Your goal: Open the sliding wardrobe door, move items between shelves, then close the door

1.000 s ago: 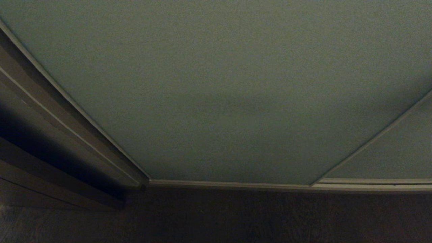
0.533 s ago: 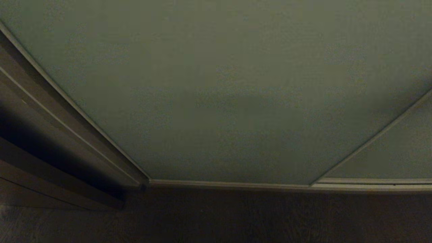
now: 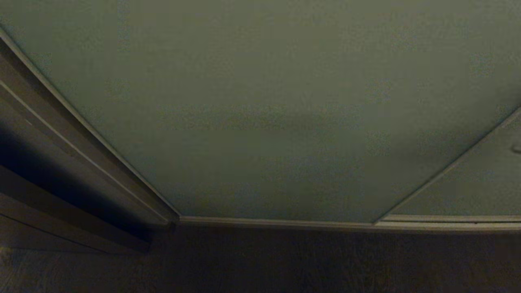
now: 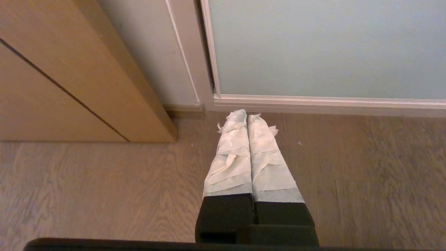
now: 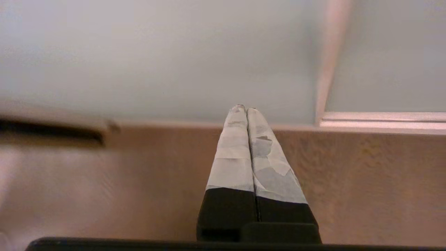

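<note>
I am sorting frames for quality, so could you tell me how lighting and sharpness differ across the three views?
Head view: very dim and grainy, the sliding wardrobe door curving at the edges from lens distortion. Left wrist view: bright and sharp on the left gripper and the floor. Right wrist view: well lit, the right gripper sharp, the floor and frame behind it smeared.
</note>
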Controlling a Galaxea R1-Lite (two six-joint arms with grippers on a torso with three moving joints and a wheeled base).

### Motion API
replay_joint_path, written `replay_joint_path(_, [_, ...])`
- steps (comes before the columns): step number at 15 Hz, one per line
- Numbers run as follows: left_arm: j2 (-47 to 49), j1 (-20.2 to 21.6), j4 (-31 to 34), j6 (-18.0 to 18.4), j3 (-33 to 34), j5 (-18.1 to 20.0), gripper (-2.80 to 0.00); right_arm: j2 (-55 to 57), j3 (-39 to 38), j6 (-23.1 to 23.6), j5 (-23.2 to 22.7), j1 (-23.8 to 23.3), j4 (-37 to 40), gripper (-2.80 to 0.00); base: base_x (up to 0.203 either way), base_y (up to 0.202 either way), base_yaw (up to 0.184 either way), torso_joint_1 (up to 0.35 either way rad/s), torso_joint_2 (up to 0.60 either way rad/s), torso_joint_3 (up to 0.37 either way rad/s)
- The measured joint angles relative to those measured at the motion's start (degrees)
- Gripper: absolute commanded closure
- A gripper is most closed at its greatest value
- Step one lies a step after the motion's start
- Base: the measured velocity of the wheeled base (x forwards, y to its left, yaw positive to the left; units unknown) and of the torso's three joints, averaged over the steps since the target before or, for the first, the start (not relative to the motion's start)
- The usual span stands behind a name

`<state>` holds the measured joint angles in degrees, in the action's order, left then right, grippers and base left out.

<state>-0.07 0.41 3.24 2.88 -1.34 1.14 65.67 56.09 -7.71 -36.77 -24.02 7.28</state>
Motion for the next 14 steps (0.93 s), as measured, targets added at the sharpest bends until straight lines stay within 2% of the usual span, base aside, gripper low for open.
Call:
replay_joint_path(4, [0.00, 0.00, -0.02, -0.01, 0.00, -0.02, 0.00, -17.62, -15.50, 5.20, 9.80, 9.41, 0.82, 0.00, 0.000, 0.000, 0.000, 0.000, 0.00, 0.000])
replay_joint_path(6, [0.00, 0.00, -0.02, 0.01, 0.02, 0.01, 0.00, -27.39, -23.65, 7.23, 14.33, 12.67, 1.19, 0.00, 0.000, 0.000, 0.000, 0.000, 0.00, 0.000])
replay_joint_path(9, [0.00, 0.00, -0.02, 0.01, 0.02, -0.02, 0.00, -40.96, -35.38, 9.48, 23.46, 17.30, 1.48, 0.00, 0.000, 0.000, 0.000, 0.000, 0.00, 0.000])
replay_joint_path(12, [0.00, 0.02, 0.00, -0.02, 0.02, 0.01, 0.00, -49.48, -42.63, 10.66, 32.95, 20.92, 1.59, 0.00, 0.000, 0.000, 0.000, 0.000, 0.00, 0.000])
replay_joint_path(14, [0.00, 0.00, 0.00, 0.01, 0.02, -0.04, 0.00, -55.81, -45.74, 11.81, 34.80, 22.54, 2.00, 0.00, 0.000, 0.000, 0.000, 0.000, 0.00, 0.000])
